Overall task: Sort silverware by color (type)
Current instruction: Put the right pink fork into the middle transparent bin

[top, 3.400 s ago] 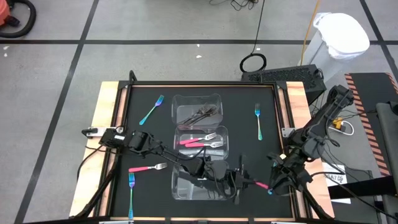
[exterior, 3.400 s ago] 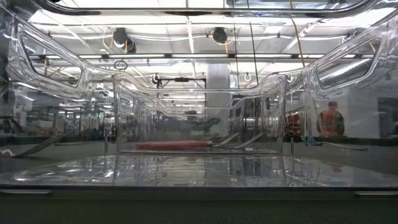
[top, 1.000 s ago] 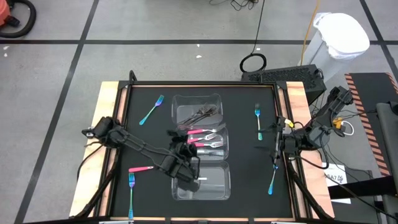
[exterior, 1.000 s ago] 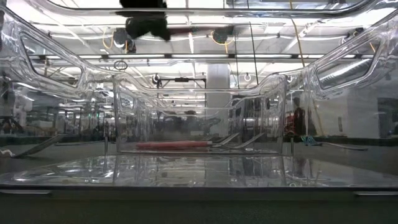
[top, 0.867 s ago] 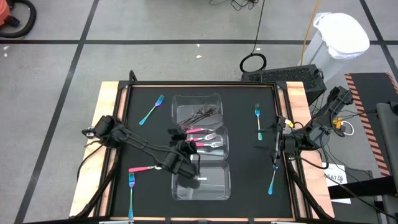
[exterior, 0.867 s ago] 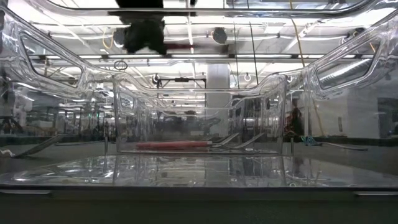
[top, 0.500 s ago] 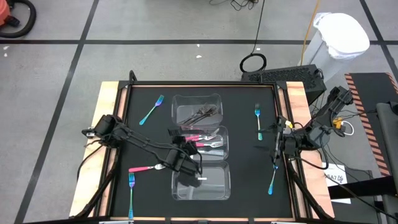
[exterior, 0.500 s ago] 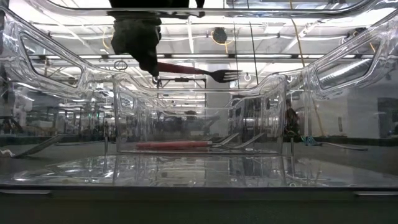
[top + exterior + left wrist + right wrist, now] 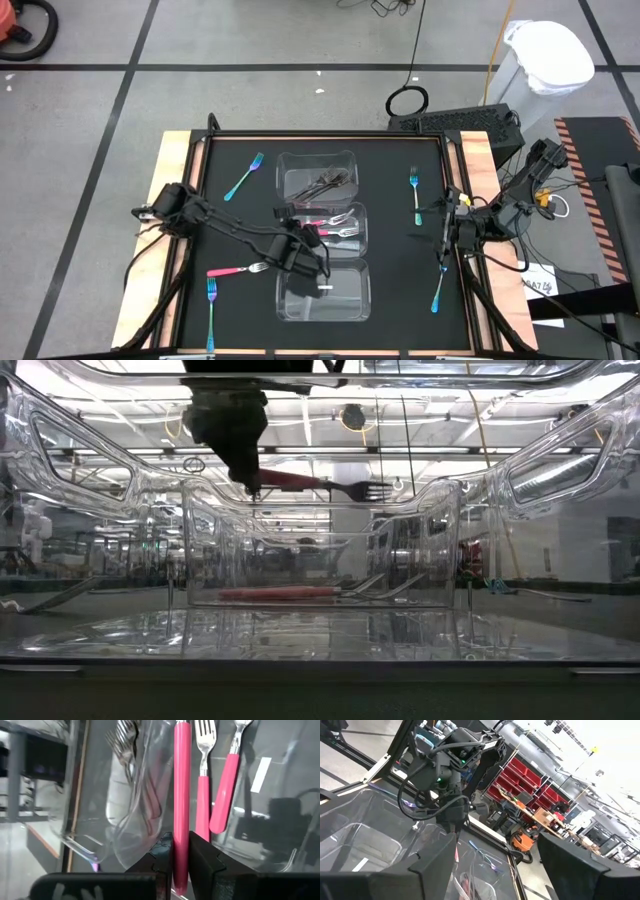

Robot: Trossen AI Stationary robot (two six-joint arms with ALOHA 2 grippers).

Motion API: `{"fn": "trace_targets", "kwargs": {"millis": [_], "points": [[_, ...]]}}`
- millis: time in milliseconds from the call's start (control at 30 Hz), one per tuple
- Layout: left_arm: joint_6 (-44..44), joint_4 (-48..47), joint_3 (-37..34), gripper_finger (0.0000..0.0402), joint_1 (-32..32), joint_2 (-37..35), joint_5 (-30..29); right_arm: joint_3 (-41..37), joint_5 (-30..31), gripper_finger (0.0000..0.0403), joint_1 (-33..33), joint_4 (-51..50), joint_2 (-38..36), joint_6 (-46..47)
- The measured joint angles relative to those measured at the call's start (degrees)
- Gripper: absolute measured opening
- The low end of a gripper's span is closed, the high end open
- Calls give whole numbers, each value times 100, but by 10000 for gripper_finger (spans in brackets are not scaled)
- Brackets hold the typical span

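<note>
Black mat covers your counter (image 9: 230, 215), and going from the left you first meet a teal fork (image 9: 243, 176) near the far left corner, lying apart from everything else. Nearer you on that side, a pink fork (image 9: 236, 269) rests on the mat, with a blue fork (image 9: 211, 303) just beside it toward the near edge.

Your left gripper (image 9: 297, 237) hangs over the middle of three clear bins set in a row from far to near. Its jaws are clenched on the handle of a pink fork (image 9: 315, 484); the low view shows that fork held roughly level above the bin's rim, tines pointing away from the gripper. The left wrist view shows the pink handle (image 9: 181, 795) pinched between the two dark fingers (image 9: 202, 857), with two more pink forks (image 9: 215, 790) lying in the bin below.

The far bin (image 9: 350, 160) holds a cluster of dark grey forks (image 9: 325, 182). The middle bin (image 9: 362, 238) holds the pink ones. The near bin (image 9: 350, 305) carries only a small white label that you can make out.

Farther right, another teal fork (image 9: 415, 194) lies on the mat near the far right corner, and a blue fork (image 9: 438, 292) lies by the right edge closer to you.

Your right gripper (image 9: 445, 236) waits at the counter's right edge with its jaws released, gripping nothing.
</note>
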Motion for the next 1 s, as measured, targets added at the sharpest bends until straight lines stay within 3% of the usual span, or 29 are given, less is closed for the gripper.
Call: {"fn": "trace_targets", "kwargs": {"millis": [233, 1000], "points": [[0, 224, 0, 45, 187, 0, 360, 0, 0, 274, 0, -7, -2, 49], [-5, 337, 2, 48, 214, 0, 531, 0, 0, 274, 2, -94, 0, 43]]}}
